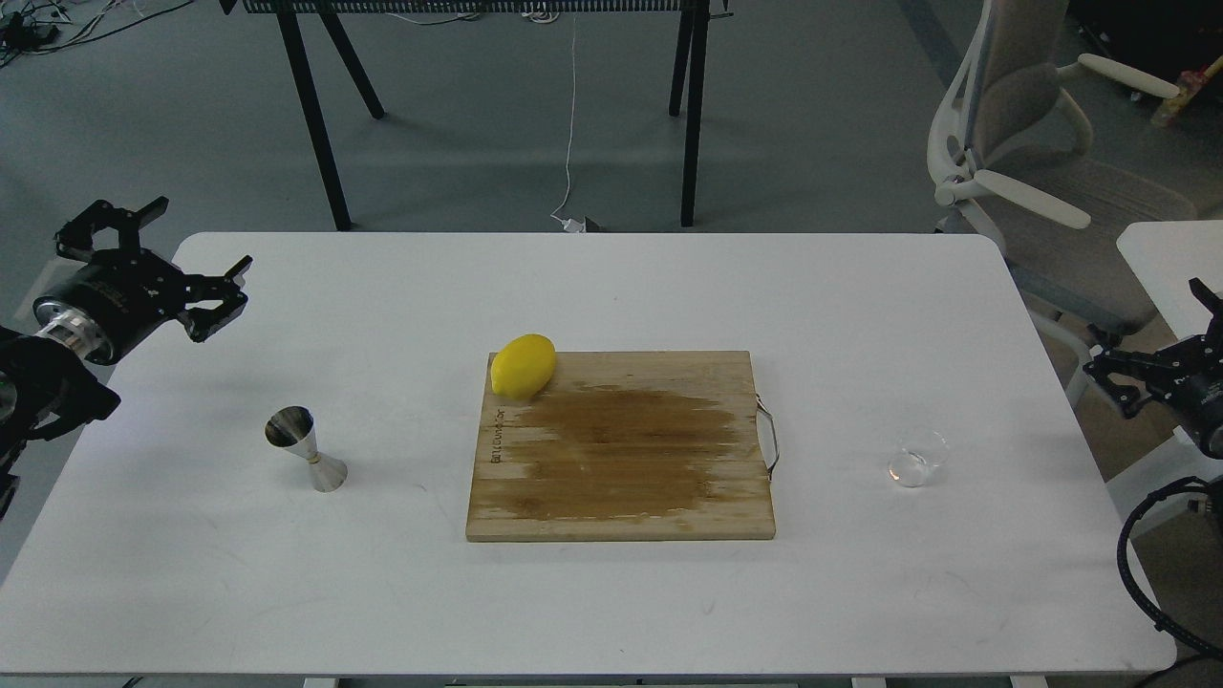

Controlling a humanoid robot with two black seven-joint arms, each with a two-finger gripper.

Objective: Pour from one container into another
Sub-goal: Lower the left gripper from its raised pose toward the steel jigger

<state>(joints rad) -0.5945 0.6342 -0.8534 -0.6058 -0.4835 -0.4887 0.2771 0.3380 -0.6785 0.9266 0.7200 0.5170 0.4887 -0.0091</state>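
Observation:
The small clear glass cup [917, 459] stands upright on the right side of the white table [611, 287]. The shiny steel hourglass jigger [306, 449] stands upright on the left side. My left gripper [201, 235] hovers open over the table's far left edge, behind and left of the jigger, holding nothing. At the right edge of the view my right gripper [1147, 327] is open and empty, off the table's side, behind and right of the cup.
A wooden cutting board [621, 468] with a metal handle lies at the table's centre, between jigger and cup. A yellow lemon [523, 365] rests on its far left corner. An office chair [1041, 162] stands behind the table at right.

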